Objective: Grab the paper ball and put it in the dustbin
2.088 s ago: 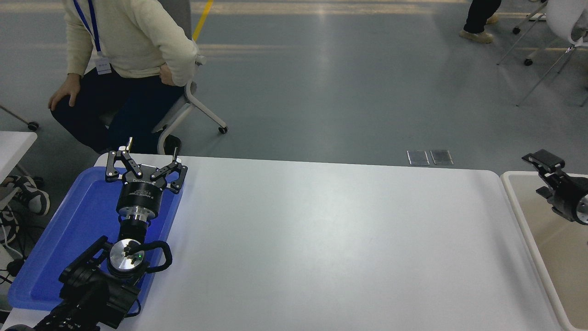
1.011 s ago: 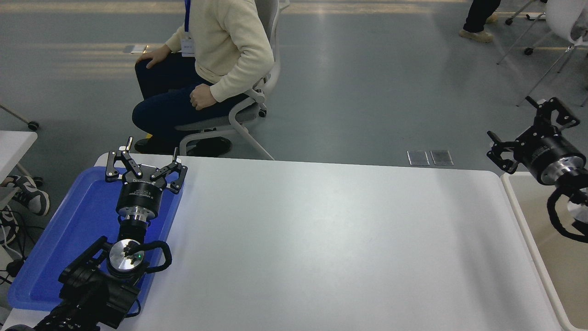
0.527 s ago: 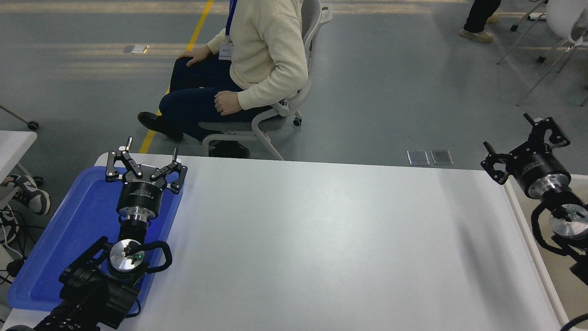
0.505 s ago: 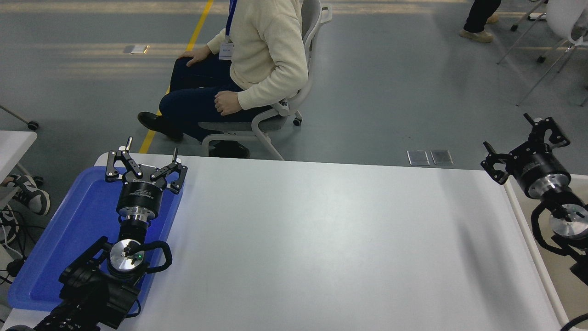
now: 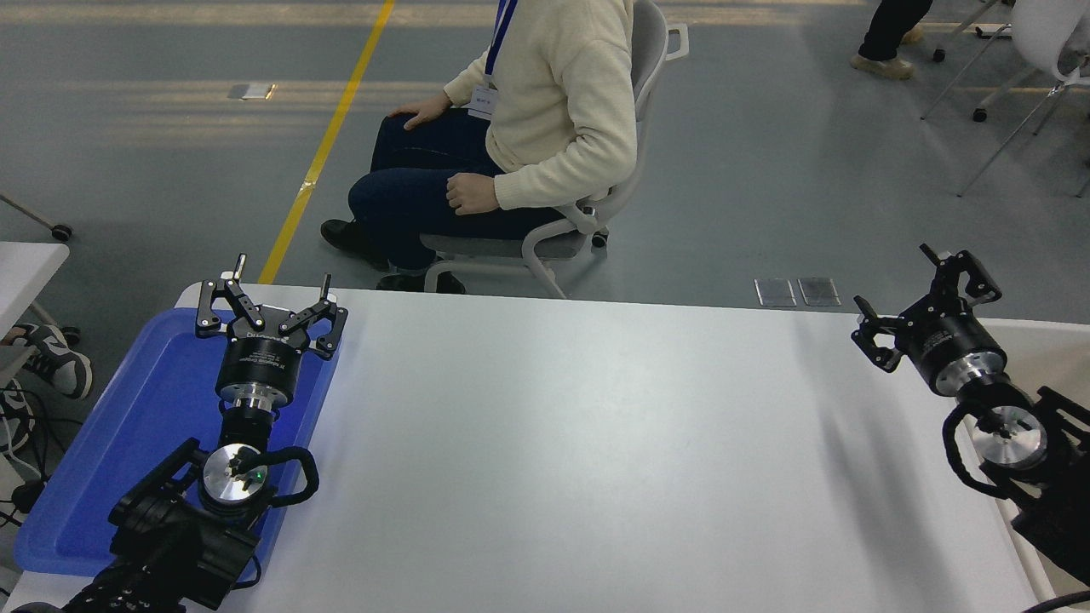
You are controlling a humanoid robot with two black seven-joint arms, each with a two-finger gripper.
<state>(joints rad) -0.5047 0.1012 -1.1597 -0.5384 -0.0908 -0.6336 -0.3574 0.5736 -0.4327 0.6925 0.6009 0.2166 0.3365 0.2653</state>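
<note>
Nearest the camera, the left arm sits parked at the lower left, its left gripper (image 5: 271, 300) hanging over the blue tray (image 5: 102, 477) with the fingers spread apart and nothing between them. Across on the right edge, the right arm reaches in, and the right gripper (image 5: 921, 298) hovers above the tabletop (image 5: 579, 451) near its far right corner, fingers parted and empty. Just beside and behind that arm, only a thin strip of the dustbin (image 5: 1052, 336) shows, its pale rim peeking out at the right edge. And the paper ball? It is nowhere to be seen on the white surface, on the tray, or in either gripper; whether it lies down inside the bin cannot be told from this view.

Reading the play: with the right gripper empty just beside the bin, this looks like the gap between drops, either the close of a placing or the start of a fresh pick. The next move calls for a ball to appear on the surface, then a reach with fingers wide. Beyond the far edge, a person (image 5: 545, 128) sits in a chair on the grey floor.
</note>
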